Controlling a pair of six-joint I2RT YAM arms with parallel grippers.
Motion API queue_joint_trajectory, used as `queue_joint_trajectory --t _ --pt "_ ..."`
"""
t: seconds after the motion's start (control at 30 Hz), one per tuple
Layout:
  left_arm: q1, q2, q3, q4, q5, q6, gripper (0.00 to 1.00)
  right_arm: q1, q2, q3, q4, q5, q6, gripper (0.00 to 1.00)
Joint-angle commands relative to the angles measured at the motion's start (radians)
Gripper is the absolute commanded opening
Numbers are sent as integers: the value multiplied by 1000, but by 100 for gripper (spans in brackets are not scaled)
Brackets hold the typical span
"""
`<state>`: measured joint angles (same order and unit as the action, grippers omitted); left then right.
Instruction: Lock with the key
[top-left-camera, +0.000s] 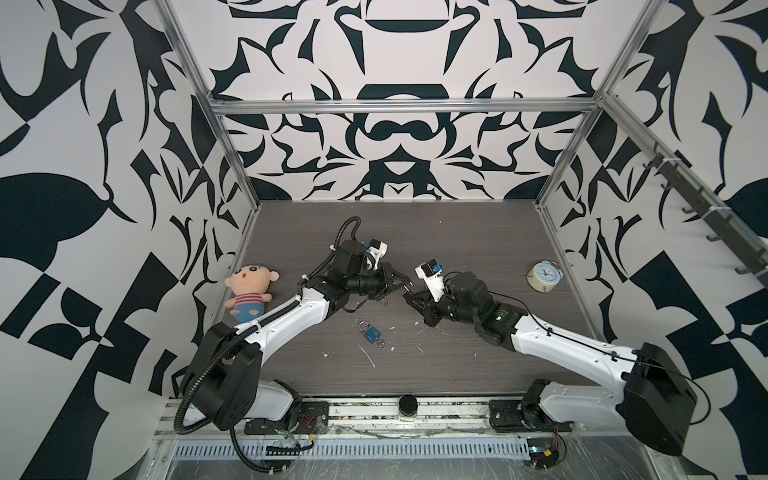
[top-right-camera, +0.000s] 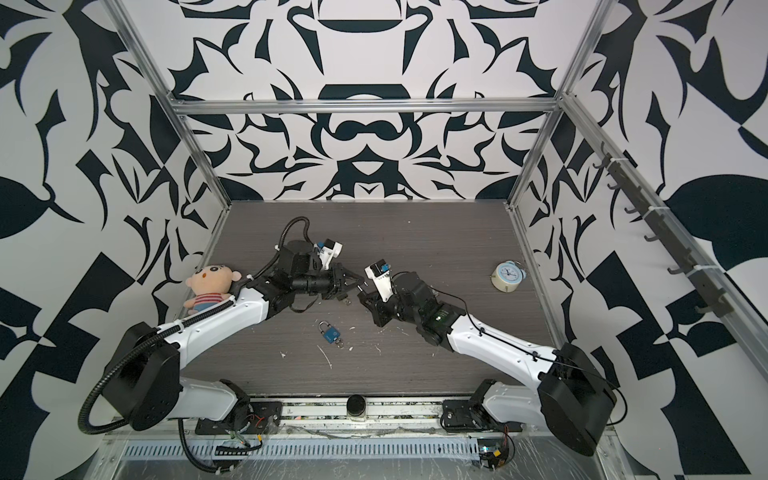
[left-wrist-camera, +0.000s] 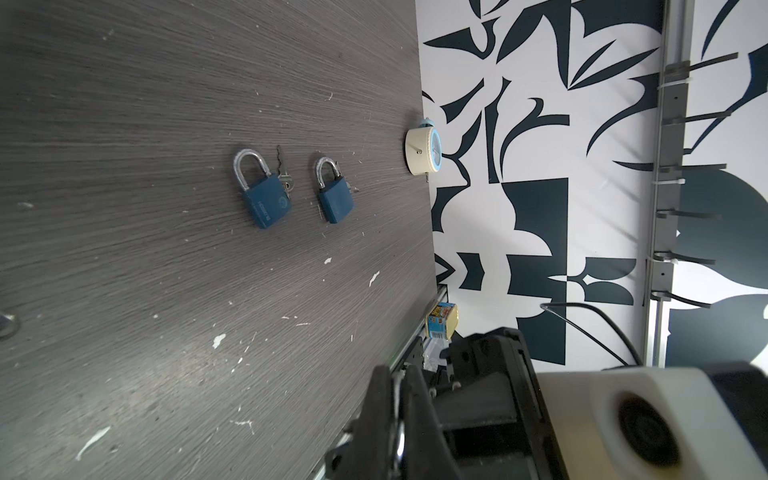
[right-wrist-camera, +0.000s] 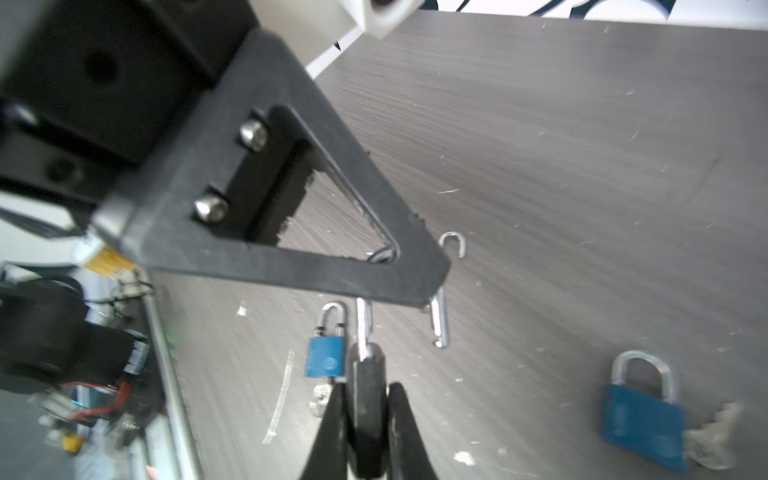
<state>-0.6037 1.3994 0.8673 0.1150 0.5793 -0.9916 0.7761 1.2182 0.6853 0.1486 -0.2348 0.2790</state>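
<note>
Lock (right-wrist-camera: 368, 432): dark, seen edge-on, held in mid-air over the table (top-left-camera: 457, 249) between both grippers. Right gripper (right-wrist-camera: 368, 390) pinches its body, jaws nearly together. Shackle (right-wrist-camera: 439, 320) looks open, its free leg loose. Left gripper (left-wrist-camera: 398, 386) is clamped tight on silver metal, probably the shackle's top. I judge this a two-point hold, so body and shackle can be worked against each other. No key visible in it. Blue lock (top-left-camera: 371, 332), key (top-left-camera: 380, 343) at its base, lies on the table below.
</note>
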Motion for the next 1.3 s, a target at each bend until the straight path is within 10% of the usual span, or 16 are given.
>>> queue_joint_trajectory --t 0.0,0.27,0.4,0.57,0.87,1.27 --pt "-6 -37 12 30 18 -6 0 -8 -13 35 41 24 8 0" --pt "4 -70 17 2 6 20 0 -14 -47 48 -20 -7 15 0" --pt "43 -114 42 -109 -39 99 47 -59 -51 81 -101 -131 41 0" --pt "76 -210 59 -270 -173 316 59 -168 -48 94 -159 -329 70 0" --pt "76 -251 -33 -60 39 431 55 -231 17 83 -92 -726 179 0" --pt "46 -66 19 4 292 456 48 -230 24 86 -71 -791 239 0"
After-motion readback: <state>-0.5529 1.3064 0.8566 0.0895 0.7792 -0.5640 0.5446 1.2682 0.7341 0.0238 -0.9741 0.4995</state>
